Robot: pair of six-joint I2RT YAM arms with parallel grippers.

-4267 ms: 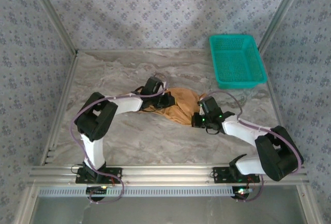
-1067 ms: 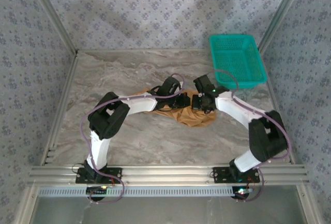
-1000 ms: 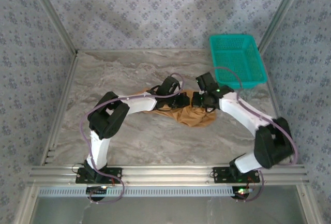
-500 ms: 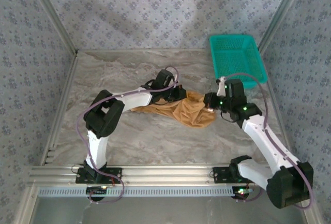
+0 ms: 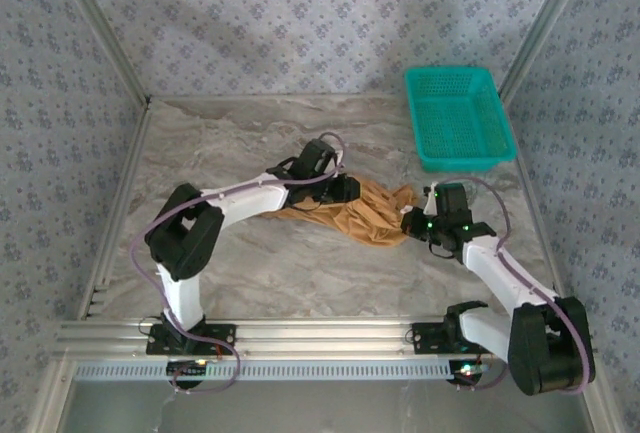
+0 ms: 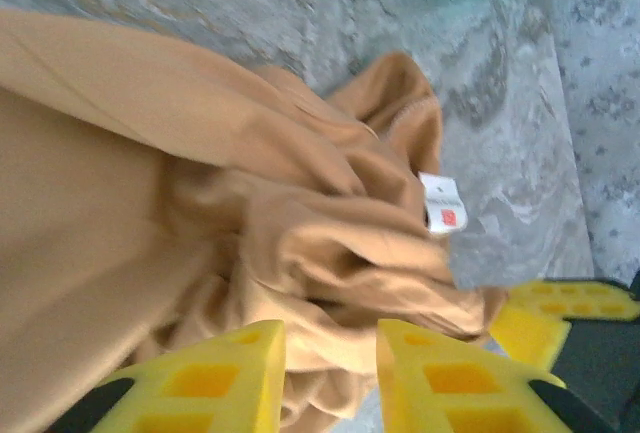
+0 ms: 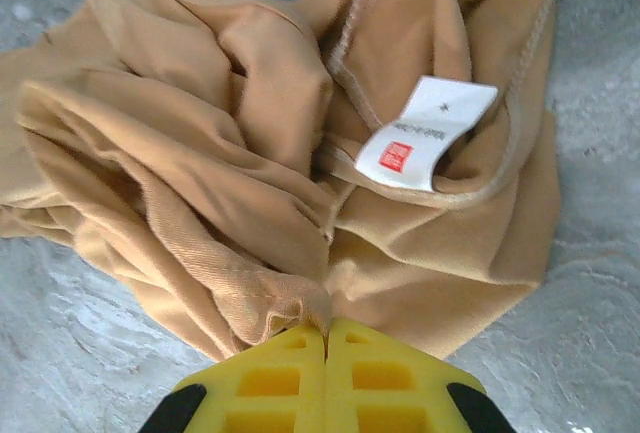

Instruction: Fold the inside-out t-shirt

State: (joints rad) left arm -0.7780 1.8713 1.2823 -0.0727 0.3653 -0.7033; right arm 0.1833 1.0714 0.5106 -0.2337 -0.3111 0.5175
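Inside-out t-shirt [image 5: 352,213] lies crumpled on the marble table [image 5: 250,273], a tan heap stretched between the two claws. In the right wrist view the cloth [image 7: 200,153] spreads out ahead of the right gripper [image 7: 326,331], whose yellow fingers are pressed together with a hemmed fold pinched at their tips. A small white label [image 7: 425,133] sits beyond those tips and a little to their right, next to a stitched seam. Seen from above, that right gripper [image 5: 410,224] is at the near right edge of the heap. The left gripper [image 5: 344,191] is on its far side. Its fingers stand slightly apart [image 6: 330,341] with no cloth held in the gap. Well beyond the right claw, at the table's far right, sits a teal basket [image 5: 458,118].
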